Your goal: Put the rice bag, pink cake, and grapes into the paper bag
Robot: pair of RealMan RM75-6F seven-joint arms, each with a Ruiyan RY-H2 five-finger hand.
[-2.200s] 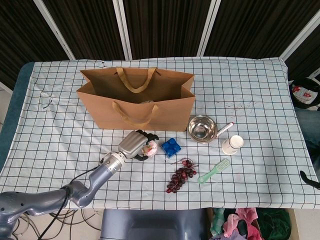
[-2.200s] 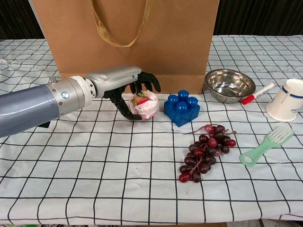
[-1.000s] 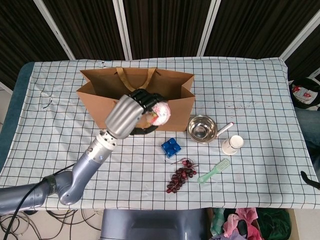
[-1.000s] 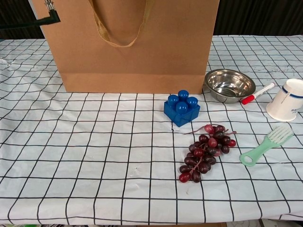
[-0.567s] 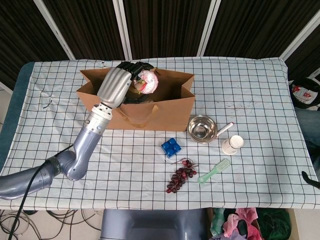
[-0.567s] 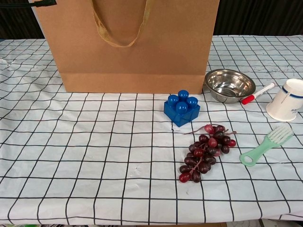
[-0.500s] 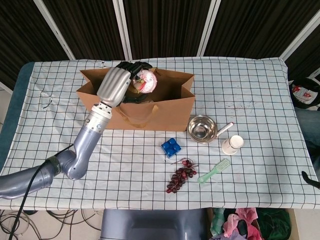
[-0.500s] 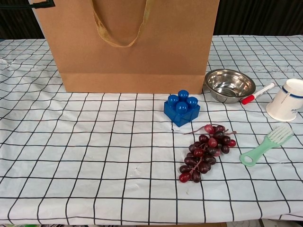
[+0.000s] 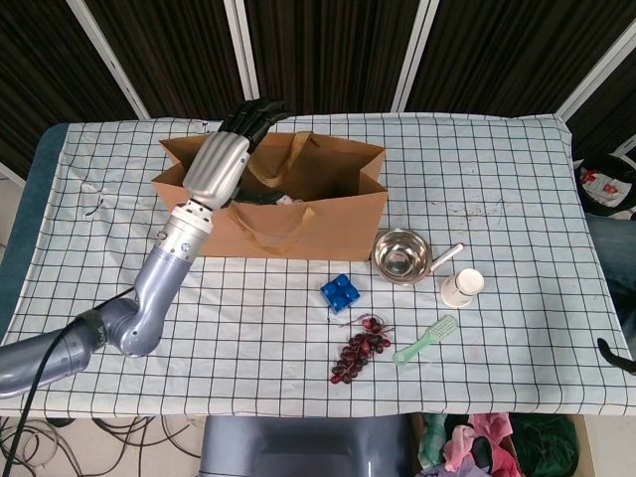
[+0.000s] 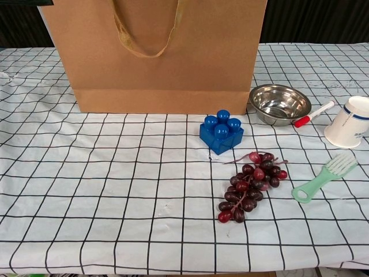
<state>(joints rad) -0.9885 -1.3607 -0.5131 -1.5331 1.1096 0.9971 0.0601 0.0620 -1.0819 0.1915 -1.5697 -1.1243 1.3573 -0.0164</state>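
Tabletop (image 9: 517, 179): checked cloth.
Left robot hand (image 9: 227, 151): over paper bag (image 9: 328, 234), fingers spread, empty.
Grapes (image 10: 249, 184): beside blue block (image 10: 221, 131).

The paper bag (image 10: 161, 55) is cut off by the chest view's top edge, while its walls (image 9: 298, 224) hide most of what lies inside in the head view.
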